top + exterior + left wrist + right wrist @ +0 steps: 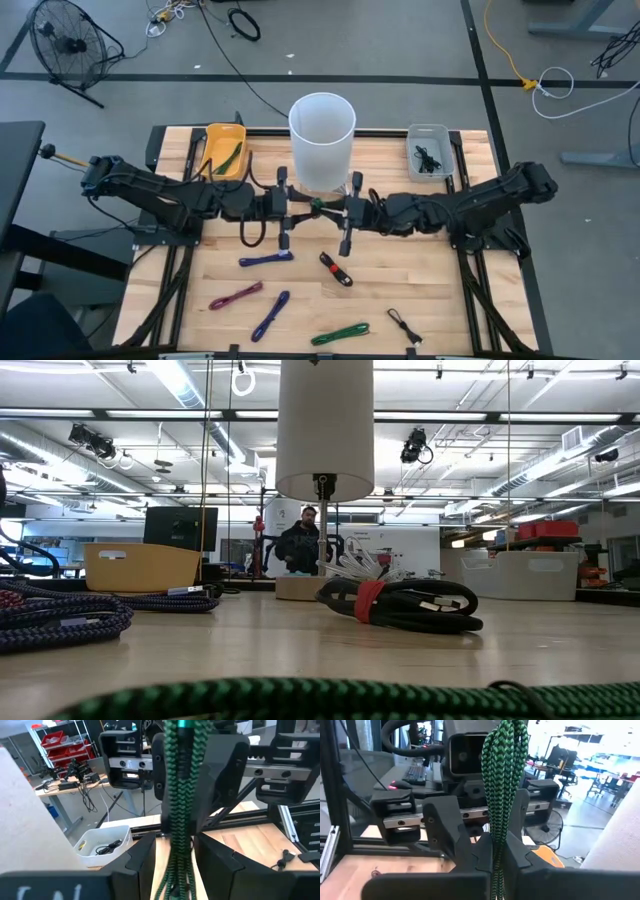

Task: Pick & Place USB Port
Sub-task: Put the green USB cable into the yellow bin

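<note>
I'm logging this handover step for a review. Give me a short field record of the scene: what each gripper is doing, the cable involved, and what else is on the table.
right gripper: shut on green braided cable, at table centre
left gripper: facing it, fingers either side of the same cable, not clamped
white lamp: upright, just behind both grippers
yellow bin: back left, holds a green cable
clear bin: back right, holds a black cable
loose on table: black cable with red tie, and purple, blue and green cables

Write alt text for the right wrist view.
A green-and-black braided cable hangs pinched in the shut right gripper. The left gripper faces it just behind the cable, above the wooden table.
</note>
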Action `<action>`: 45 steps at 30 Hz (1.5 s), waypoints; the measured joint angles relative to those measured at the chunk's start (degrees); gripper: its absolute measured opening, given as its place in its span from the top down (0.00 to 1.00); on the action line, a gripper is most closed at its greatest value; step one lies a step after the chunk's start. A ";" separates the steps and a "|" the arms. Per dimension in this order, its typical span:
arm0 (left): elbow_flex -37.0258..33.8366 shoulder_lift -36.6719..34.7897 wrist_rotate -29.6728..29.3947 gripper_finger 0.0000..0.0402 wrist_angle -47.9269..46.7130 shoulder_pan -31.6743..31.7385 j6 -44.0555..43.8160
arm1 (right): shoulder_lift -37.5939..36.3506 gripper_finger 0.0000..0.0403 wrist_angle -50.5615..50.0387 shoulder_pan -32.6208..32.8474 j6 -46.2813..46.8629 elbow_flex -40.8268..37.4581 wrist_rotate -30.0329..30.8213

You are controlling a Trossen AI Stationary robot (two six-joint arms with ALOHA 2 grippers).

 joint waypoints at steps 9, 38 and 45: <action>0.00 -0.02 0.91 0.94 -1.15 -0.02 -2.31 | 0.04 0.96 0.34 -0.72 0.55 0.00 -3.18; 0.02 -20.48 -42.19 0.94 -69.87 6.95 -43.77 | 0.02 0.73 -2.14 -0.63 -0.03 0.00 -3.24; -0.23 -21.41 -38.09 0.94 -75.77 21.46 -42.65 | 0.00 0.73 -3.17 -0.63 -0.05 0.00 -3.12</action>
